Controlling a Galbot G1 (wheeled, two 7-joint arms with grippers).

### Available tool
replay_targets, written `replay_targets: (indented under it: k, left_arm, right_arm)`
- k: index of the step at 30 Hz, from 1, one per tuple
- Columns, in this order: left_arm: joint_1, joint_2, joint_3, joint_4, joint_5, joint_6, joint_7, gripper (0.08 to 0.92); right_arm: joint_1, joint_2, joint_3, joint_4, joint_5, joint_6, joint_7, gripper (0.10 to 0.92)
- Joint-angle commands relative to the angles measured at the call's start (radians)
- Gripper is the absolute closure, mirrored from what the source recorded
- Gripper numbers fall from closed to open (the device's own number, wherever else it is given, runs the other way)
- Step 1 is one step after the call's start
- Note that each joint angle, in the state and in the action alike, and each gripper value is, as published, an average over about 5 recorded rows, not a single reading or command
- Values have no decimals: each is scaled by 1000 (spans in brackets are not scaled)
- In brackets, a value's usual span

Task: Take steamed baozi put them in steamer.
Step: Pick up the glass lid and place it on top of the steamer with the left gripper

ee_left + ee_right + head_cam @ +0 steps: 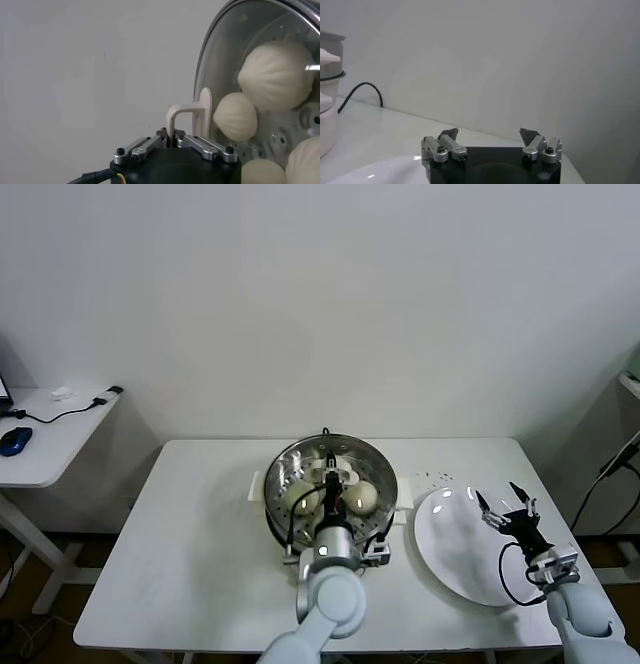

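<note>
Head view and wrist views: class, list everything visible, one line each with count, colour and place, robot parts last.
round stainless-steel steamer: one, shiny silver, table centre
steamed baozi buns: four, cream-white, inside the steamer
round glass lid with a white handle: one, clear, over the steamer
flat round plate: one, white, right of the steamer
table: one, white
side table: one, white, far left
computer mouse: one, blue, on side table
left gripper: shut on the lid's handle
right gripper: open, above the plate
</note>
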Motion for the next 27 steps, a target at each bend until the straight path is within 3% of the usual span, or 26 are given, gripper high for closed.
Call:
replay_targets:
  k: [1, 7, 16, 21, 27]
  left_arm:
    - [8, 5, -10, -8, 0, 25, 22, 852]
    - [23, 46, -11, -77, 2, 21, 74, 821]
    - [83, 136, -8, -265, -60, 35, 98, 571]
    - [141, 185, 11, -381, -192, 27, 62, 424]
    - [236, 238, -35, -466, -308, -34, -53, 252]
  right_arm:
    - [-1, 0, 2, -1, -2, -2, -2, 203]
    - [1, -1, 3, -2, -7, -5, -4, 203]
    - [4, -1, 7, -8, -10, -13, -2, 203]
    - [5, 0, 10, -7, -22, -28, 3, 203]
    - [0, 3, 15, 8, -50, -64, 22, 203]
